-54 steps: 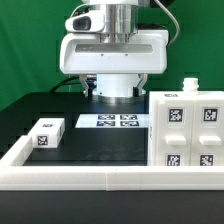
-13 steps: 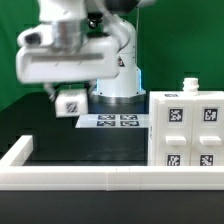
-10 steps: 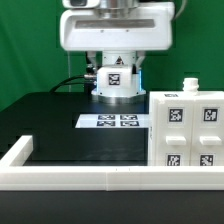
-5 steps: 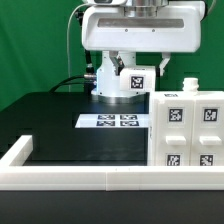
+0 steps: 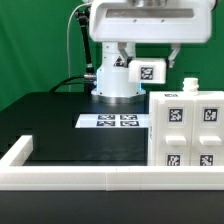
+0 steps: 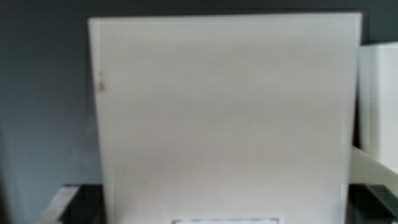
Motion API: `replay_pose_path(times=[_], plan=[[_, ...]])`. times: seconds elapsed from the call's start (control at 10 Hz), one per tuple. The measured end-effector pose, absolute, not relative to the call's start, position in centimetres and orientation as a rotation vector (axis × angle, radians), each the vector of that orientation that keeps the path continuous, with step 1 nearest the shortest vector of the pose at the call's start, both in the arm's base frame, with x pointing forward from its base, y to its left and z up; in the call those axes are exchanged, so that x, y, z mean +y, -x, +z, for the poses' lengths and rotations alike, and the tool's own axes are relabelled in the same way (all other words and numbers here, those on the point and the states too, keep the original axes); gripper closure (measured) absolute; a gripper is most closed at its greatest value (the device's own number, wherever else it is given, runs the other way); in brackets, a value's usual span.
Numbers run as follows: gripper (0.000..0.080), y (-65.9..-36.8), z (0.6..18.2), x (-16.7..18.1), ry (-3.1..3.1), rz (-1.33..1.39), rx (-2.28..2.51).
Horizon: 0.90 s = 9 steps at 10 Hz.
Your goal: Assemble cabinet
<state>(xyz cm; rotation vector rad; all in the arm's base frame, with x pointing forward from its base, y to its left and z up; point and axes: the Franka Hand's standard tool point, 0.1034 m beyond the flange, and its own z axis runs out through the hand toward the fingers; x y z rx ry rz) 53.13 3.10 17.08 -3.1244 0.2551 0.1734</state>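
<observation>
Claw (image 5: pixel 149 58) is clamped on the small block (image 5: pixel 152 71), carrying it high.

Change: seconds ago this block lay on the surface (image 5: pixel 55 130) at the exterior view's left, near the border rail (image 5: pixel 90 178). In the last second I have swung it from above the marker board (image 5: pixel 120 121) toward the exterior view's right. It now hangs just above and beside the upper corner of the cabinet body (image 5: pixel 186 135), not touching.

My reading: pickup done, carry nearly done, placement not begun.

Block: plain white, one square black-and-white tag facing the exterior camera, slightly tilted. Wrist view is almost filled by a flat white face, which I take for the block's.

Cabinet body: white, boxy, several tags on its front, small knob (image 5: pixel 187 84) on top. It stands at the exterior view's right, against the rail.
</observation>
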Motion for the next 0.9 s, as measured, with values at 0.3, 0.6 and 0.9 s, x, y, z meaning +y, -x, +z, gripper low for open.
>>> replay_pose_path(times=[0.3,0.6,0.9], plan=[[0.0236,-57.1,19.1,6.3,3.123,0.133,0.266],[0.0236,-59.3,19.0,7.0,3.123,0.107,0.257],[0.0236,-59.2,18.8,7.0,3.124,0.110,0.252]])
